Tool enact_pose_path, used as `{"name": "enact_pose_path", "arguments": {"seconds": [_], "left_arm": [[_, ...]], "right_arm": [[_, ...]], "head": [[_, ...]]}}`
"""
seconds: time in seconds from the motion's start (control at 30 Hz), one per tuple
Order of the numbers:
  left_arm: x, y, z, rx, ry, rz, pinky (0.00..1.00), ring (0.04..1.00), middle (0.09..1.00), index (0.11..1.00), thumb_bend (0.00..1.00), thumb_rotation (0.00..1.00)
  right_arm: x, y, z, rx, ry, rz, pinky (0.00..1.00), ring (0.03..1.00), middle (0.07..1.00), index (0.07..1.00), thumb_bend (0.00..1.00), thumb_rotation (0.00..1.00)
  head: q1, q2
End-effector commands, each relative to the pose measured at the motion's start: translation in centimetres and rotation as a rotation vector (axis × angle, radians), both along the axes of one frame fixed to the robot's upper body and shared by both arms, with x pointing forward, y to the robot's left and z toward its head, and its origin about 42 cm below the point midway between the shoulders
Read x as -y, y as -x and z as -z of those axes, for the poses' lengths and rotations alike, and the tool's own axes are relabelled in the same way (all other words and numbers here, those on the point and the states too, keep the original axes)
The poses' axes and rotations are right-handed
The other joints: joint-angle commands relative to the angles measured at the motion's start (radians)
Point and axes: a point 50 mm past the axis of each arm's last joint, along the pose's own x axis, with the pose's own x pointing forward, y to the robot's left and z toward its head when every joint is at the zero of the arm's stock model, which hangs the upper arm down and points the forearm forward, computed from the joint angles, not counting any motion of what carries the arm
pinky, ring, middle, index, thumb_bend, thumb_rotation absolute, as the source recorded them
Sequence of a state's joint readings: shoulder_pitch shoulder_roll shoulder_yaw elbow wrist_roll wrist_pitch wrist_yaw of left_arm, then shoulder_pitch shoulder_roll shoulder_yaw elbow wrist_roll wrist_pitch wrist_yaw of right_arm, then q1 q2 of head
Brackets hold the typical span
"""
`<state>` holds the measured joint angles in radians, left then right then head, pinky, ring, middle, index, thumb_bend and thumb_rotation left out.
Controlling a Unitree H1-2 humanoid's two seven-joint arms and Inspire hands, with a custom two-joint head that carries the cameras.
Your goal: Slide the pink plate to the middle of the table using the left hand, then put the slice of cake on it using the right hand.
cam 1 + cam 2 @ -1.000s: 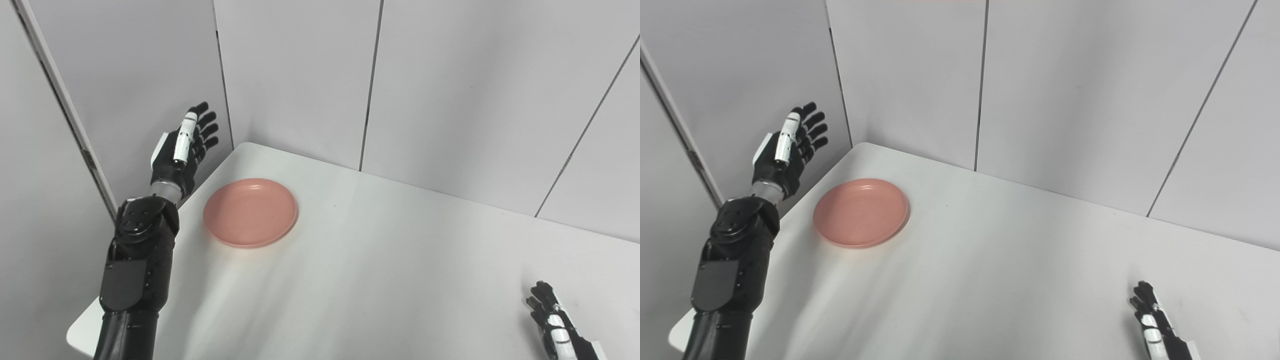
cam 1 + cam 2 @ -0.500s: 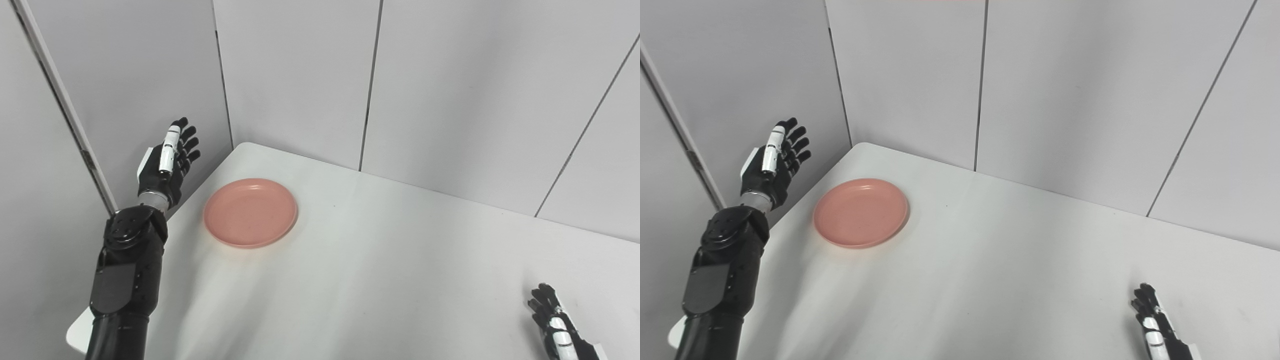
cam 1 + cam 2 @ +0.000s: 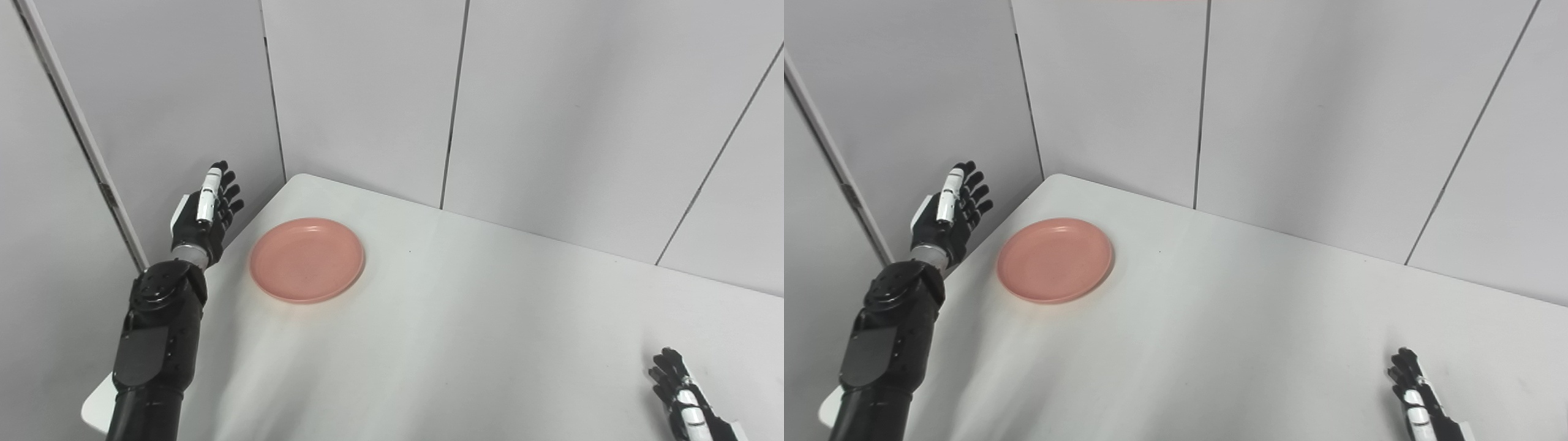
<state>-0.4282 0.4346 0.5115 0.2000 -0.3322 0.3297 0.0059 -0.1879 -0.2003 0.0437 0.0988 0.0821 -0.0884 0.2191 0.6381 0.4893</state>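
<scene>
A round pink plate [image 3: 306, 260] lies empty on the white table [image 3: 465, 331], at its far left near the back corner. My left hand [image 3: 204, 214] is open and empty, fingers pointing up, just off the table's left edge and to the left of the plate, apart from it. My right hand [image 3: 685, 398] is open and empty at the table's near right, partly cut by the picture's bottom edge. No slice of cake is in view.
Grey panel walls [image 3: 367, 92] stand close behind the table and along its left side, right behind my left hand. The table's left edge runs beside my left forearm [image 3: 156, 331].
My left hand has come down and drawn a little left, toward the table's left edge. The plate has not moved. My right hand has sunk slightly.
</scene>
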Motion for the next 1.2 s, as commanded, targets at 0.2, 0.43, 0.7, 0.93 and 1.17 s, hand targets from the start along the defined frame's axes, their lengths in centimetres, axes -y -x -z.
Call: {"name": "enact_pose_path", "arguments": {"seconds": [0.2,0.43,0.7,0.93,1.17], "left_arm": [[-0.2,-0.9,0.3,0.04,0.036,-0.014,0.99,0.999,1.0,0.988,0.33,1.0],[-0.3,-0.9,1.8,0.022,0.061,-0.003,1.0,1.0,1.0,0.99,0.33,1.0],[-0.2,-0.9,3.0,-0.013,0.05,-0.026,1.0,1.0,1.0,1.0,0.34,1.0],[-0.1,-0.9,3.9,-0.041,0.027,-0.044,0.98,0.997,1.0,0.985,0.33,1.0],[0.5,-0.9,5.0,-0.054,0.041,-0.028,0.96,0.981,0.99,0.979,0.33,1.0]], "right_arm": [[1.2,0.4,-0.3,-0.019,0.02,0.013,1.0,0.96,0.965,0.972,0.16,1.0],[1.1,0.3,-0.4,-0.027,0.013,0.015,1.0,0.965,0.97,0.976,0.18,1.0],[1.2,0.3,-0.6,-0.025,0.013,0.016,1.0,0.964,0.967,0.972,0.17,1.0],[1.2,0.2,-0.7,-0.032,0.012,0.013,1.0,0.966,0.972,0.977,0.16,1.0],[1.2,0.3,-0.8,-0.03,0.017,0.015,1.0,0.963,0.967,0.969,0.15,1.0]], "head": [[0.002,0.008],[0.006,0.015],[0.007,0.023],[0.006,0.027],[-0.003,0.036]]}}
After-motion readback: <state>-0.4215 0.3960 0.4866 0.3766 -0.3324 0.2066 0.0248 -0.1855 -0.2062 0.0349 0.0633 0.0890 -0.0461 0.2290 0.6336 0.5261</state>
